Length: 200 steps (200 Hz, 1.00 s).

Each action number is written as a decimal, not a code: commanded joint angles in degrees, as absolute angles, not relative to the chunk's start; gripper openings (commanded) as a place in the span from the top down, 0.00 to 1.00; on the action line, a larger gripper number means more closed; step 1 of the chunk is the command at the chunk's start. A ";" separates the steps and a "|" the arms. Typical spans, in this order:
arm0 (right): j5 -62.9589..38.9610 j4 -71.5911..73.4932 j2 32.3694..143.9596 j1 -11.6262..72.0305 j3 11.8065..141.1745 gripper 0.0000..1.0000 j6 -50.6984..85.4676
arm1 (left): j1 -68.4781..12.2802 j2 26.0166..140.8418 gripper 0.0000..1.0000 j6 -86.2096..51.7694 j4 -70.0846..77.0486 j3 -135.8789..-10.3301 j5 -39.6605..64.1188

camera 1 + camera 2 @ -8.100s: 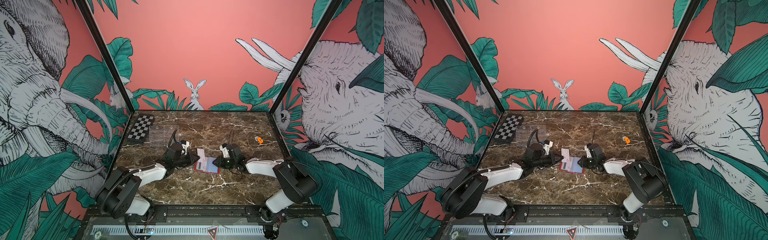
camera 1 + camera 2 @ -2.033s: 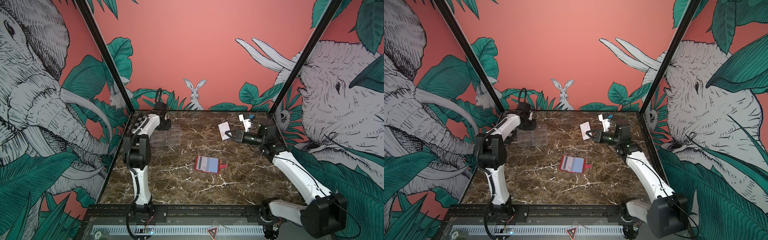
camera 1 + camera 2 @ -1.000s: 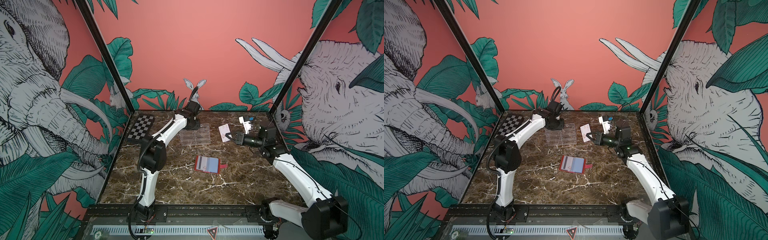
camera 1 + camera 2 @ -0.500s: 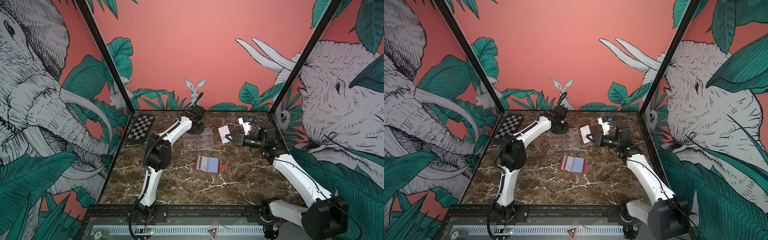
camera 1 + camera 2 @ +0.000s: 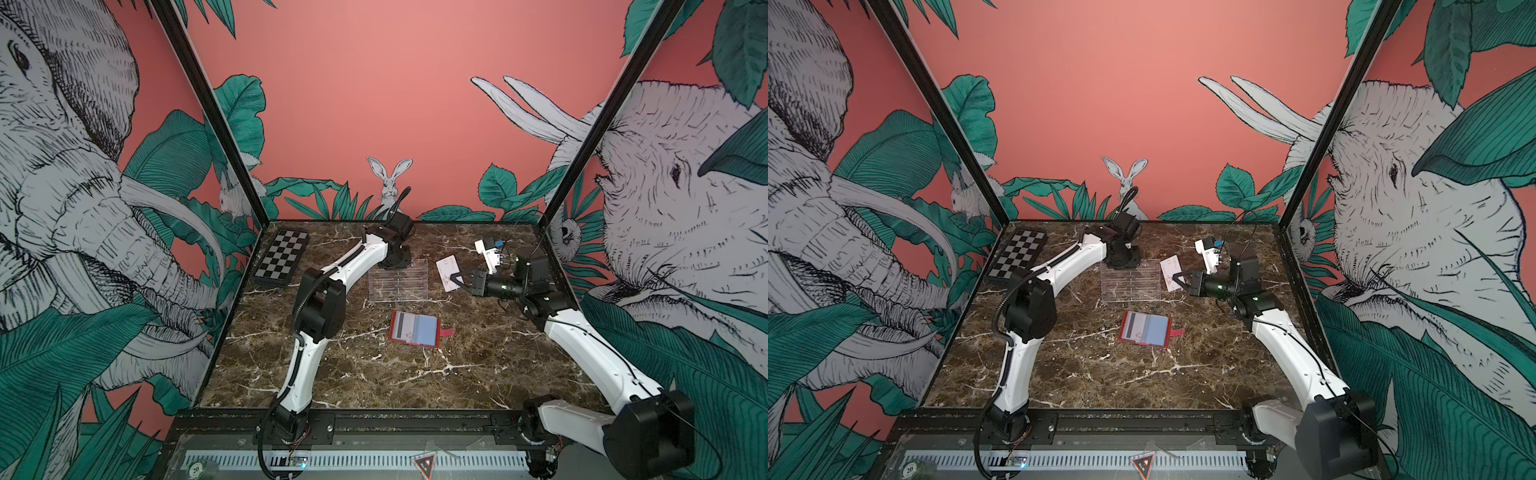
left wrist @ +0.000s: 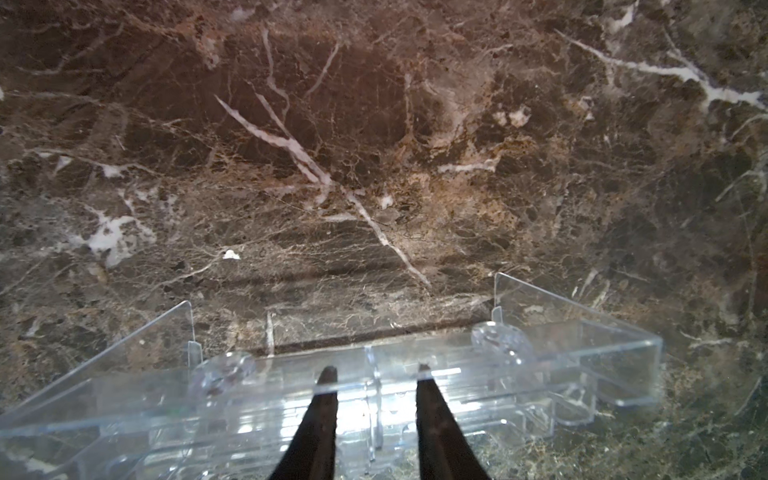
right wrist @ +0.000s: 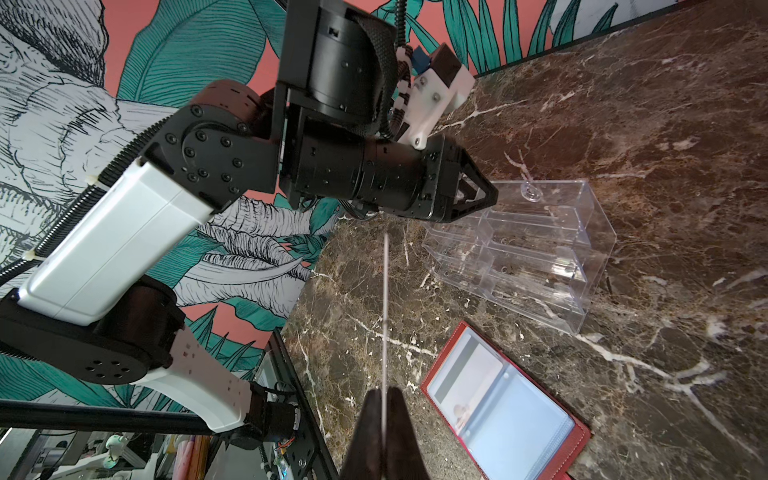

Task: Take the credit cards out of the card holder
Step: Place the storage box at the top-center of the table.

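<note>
- Red card holder (image 5: 413,329) (image 5: 1144,328) lies open and flat mid-table on the brown marble table (image 5: 374,374), pale blue sleeves up, snap tab (image 5: 448,331) on its right side.
- sleeved card (image 5: 401,326) with a dark grey stripe sits in the holder's left sleeve.
- right gripper (image 7: 384,392) is clamped tight on a whitish credit card (image 5: 448,272) (image 5: 1170,272), held off the table just right of the clear rack (image 5: 399,282). The card shows edge-on in the right wrist view.
- left gripper (image 6: 375,370) is at the rack's far edge, pointing down. Its jaws are partly apart and straddle the rack's middle divider. They have hold of the rack.
- rack stands between the two grippers, beyond the card holder and apart from it.
- checkered board (image 5: 282,257) lies at the far left, clear of everything.
</note>
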State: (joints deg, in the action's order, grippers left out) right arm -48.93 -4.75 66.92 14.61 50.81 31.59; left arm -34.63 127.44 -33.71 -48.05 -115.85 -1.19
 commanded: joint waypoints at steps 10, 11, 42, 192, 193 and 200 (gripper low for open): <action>-49.27 -4.61 66.88 14.85 51.59 1.00 30.24 | -34.99 127.13 0.87 -35.59 -44.39 -113.74 2.39; -49.24 -4.64 66.88 14.85 51.59 1.00 30.24 | -35.03 127.11 0.87 -35.64 -44.34 -113.74 2.43; -48.89 -5.09 66.96 14.86 51.33 1.00 29.75 | -34.99 126.24 0.76 -36.11 -43.15 -113.27 3.57; -41.21 -21.32 66.87 14.83 59.07 1.00 16.33 | -34.94 106.51 0.26 -26.17 -36.57 -108.60 3.53; -41.06 -21.81 66.88 14.85 59.39 1.00 15.82 | -34.96 106.08 0.26 -25.96 -36.39 -108.27 3.30; -41.12 -23.11 66.84 14.85 60.27 1.00 13.70 | -34.96 102.91 0.21 -24.59 -34.78 -105.97 1.73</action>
